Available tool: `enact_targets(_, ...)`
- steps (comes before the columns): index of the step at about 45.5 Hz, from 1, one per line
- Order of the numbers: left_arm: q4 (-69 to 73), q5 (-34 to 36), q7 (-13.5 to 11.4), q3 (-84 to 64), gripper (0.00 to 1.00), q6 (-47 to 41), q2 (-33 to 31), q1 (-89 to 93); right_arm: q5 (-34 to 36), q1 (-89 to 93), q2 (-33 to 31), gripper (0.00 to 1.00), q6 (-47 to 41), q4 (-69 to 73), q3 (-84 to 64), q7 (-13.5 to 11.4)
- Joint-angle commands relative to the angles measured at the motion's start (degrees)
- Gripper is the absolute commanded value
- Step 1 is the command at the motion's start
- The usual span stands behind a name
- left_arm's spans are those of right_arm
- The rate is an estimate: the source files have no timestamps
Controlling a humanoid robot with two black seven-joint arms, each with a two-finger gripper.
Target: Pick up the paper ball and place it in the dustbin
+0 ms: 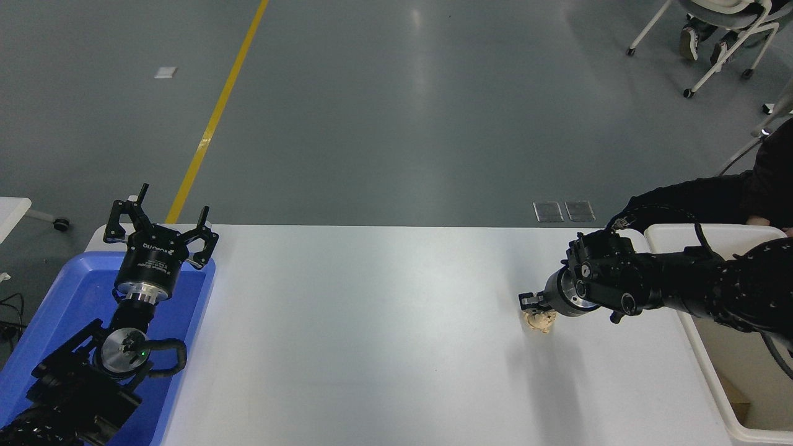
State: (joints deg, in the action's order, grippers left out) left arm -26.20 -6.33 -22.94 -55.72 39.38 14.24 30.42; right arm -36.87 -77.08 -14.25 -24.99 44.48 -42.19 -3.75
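The paper ball (541, 321), a small tan crumpled wad, is at the right part of the white table (372, 322). My right gripper (534, 307) comes in from the right and points left and down. Its fingers (526, 300) sit on top of the ball and look closed on it; the ball hides partly under them. I cannot tell whether the ball touches the table. The dustbin (681, 231), a deep off-white bin, stands at the table's right edge, under my right arm. My left gripper (162, 214) is parked at the lower left, open and empty.
A shallow blue tray (186, 310) lies under the left arm at the table's left edge. A tan scrap (738, 402) lies inside the dustbin. A person's dark sleeve (687, 199) reaches in behind the dustbin at the right. A wheeled chair (712, 37) stands at the top right.
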Motion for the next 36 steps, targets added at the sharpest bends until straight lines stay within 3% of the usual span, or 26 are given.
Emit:
enact_targets(1,-0.1,0.0,0.0,0.0,1.00,0.0,0.0,-0.1,3.5,-21.8,-12.0,0.00,-6.0,16.1,-6.5,0.4)
enact_targets(8,0.0,0.0,0.0,-0.1,1.00,0.1,0.0,-0.2,8.8,-46.1,-17.7,0.00,-12.0,33.0,-16.6,0.4)
enact_targets(15,-0.1,0.0,0.0,-0.1,1.00,0.0,0.1,-0.2,14.7,-62.5,-18.0,0.00,-16.3,40.9,-22.4,0.4)
enact_targets(36,0.0,0.0,0.0,-0.1,1.00,0.0,0.0,-0.3,14.5,-67.0,-18.4,0.00,-18.0,41.6,-28.3,0.3)
